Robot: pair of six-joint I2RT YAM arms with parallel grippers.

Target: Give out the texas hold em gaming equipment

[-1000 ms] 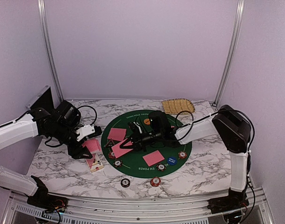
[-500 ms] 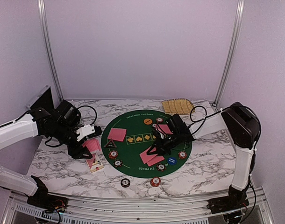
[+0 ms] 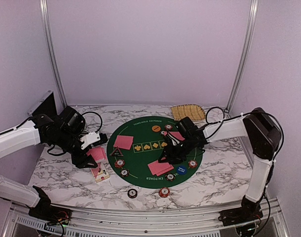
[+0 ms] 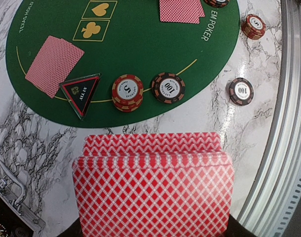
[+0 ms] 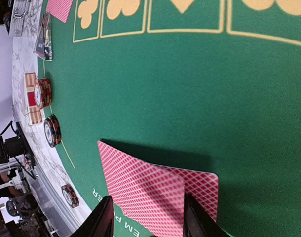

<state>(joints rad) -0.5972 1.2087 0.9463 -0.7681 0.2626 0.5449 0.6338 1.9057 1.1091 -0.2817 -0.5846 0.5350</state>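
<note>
— Jaws on the left gripper look clamped on a thick deck of red diamond-backed playing cards. From above, it sits just off the round green felt mat, over the white marble table.
— And the right gripper?
— Low over the felt, beside two overlapping red-backed cards. A round blue marker button lies near them.
— Left wrist view?
— Deck fills the foreground, slightly fanned. Beyond it, at the mat's edge: a black triangle marker button, a stack of red-and-white poker chips and a dark striped poker chip.
— Right wrist?
— Its fingers stand spread, gripping nothing, with the top card still tilted up between them.
</note>
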